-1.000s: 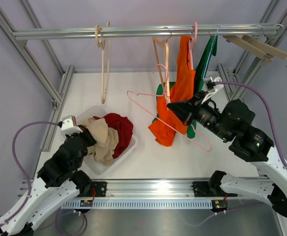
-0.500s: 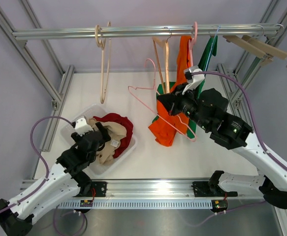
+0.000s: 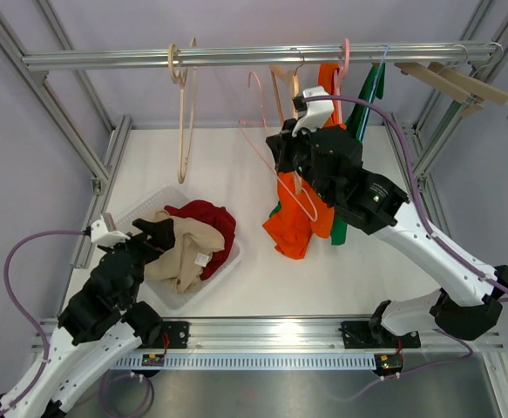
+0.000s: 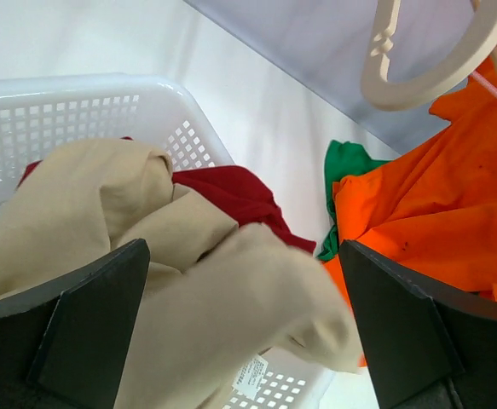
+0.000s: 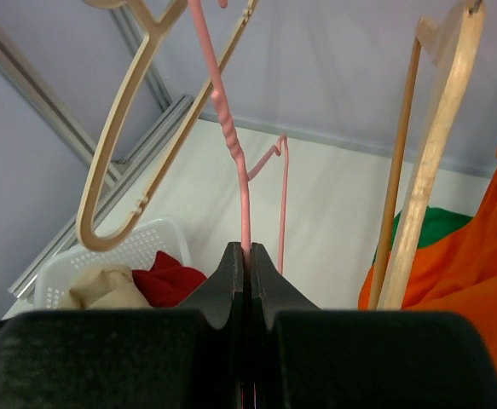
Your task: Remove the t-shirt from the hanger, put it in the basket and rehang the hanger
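Observation:
The beige t-shirt [image 3: 179, 254] lies crumpled in the white basket [image 3: 226, 272], on top of a red garment [image 3: 212, 222]. My left gripper [image 3: 155, 233] hovers just over it, open, with nothing between its fingers; in the left wrist view the beige t-shirt [image 4: 214, 290] sits loose between the spread jaws of the left gripper [image 4: 244, 332]. My right gripper [image 3: 278, 150] is shut on the bare pink wire hanger [image 3: 256, 96], held up near the rail. In the right wrist view the right gripper [image 5: 246, 256] pinches the pink hanger [image 5: 231, 145] by its stem.
A metal rail [image 3: 236, 57] spans the back with wooden hangers [image 3: 184, 113] on it. An orange shirt [image 3: 293, 222] and a green one [image 3: 367, 96] hang right of centre, close behind my right arm. More wooden hangers [image 3: 463, 83] are at the far right.
My left gripper opened and let go of the beige t-shirt, which dropped into the basket. My right arm moved the pink hanger back toward the rail.

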`<state>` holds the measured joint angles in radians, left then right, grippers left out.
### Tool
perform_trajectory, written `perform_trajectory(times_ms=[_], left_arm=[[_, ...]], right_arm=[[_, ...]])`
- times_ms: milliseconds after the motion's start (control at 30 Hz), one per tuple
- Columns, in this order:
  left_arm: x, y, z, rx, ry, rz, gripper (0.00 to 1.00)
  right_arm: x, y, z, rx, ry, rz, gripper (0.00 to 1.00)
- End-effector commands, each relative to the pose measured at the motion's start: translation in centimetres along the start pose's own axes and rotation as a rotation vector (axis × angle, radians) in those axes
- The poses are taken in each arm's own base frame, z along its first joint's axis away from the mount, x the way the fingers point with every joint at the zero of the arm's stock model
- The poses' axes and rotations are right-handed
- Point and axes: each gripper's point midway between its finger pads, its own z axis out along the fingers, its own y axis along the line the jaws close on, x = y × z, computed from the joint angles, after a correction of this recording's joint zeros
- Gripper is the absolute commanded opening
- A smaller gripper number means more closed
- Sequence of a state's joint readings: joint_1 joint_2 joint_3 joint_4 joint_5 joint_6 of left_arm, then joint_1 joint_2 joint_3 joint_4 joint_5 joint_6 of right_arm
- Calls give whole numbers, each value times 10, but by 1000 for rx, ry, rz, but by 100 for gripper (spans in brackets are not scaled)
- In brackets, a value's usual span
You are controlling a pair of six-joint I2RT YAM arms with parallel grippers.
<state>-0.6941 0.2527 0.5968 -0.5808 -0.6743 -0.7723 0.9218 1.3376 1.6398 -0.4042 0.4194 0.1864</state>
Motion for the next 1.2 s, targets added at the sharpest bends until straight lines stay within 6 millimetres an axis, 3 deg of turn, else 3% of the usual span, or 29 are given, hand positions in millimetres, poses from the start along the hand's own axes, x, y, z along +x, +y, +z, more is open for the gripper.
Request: perform_trajectory(times_ms=[0, 167, 200, 267, 300, 400, 500, 633, 800, 1100, 1167], left_arm=[[-15, 3, -12, 9, -23, 4, 99], [-3, 20, -11, -65, 20, 62, 99], [-3, 17, -13, -47, 23, 50, 99], [-10, 10, -17, -9, 12, 25, 99], [-18, 4, -21, 17, 2, 41, 99], [-27, -35, -36, 216, 46, 83, 99], [-32, -67, -50, 386, 68, 143, 99], [-13, -89, -60, 554, 140, 225, 99], [4, -89, -60, 608, 167, 284, 99], [-10, -85, -70, 651, 64, 302, 99], [-8, -82, -69, 647, 60, 307, 99]], right_arm=[[-55, -6, 10, 72, -143, -13, 0], [-55, 3, 43, 73, -133, -25, 0], [-64, 4, 45, 70, -150, -18, 0], [-58, 7, 61, 68, -130, -26, 0], [-65, 8, 62, 67, -140, -22, 0], [-55, 8, 86, 75, -116, -28, 0], [-59, 8, 97, 76, -127, -16, 0], [-51, 10, 118, 86, -120, -23, 0], [-45, 12, 129, 86, -114, -22, 0], [-23, 14, 140, 78, -94, 0, 0], [-24, 14, 136, 73, -95, 13, 13]])
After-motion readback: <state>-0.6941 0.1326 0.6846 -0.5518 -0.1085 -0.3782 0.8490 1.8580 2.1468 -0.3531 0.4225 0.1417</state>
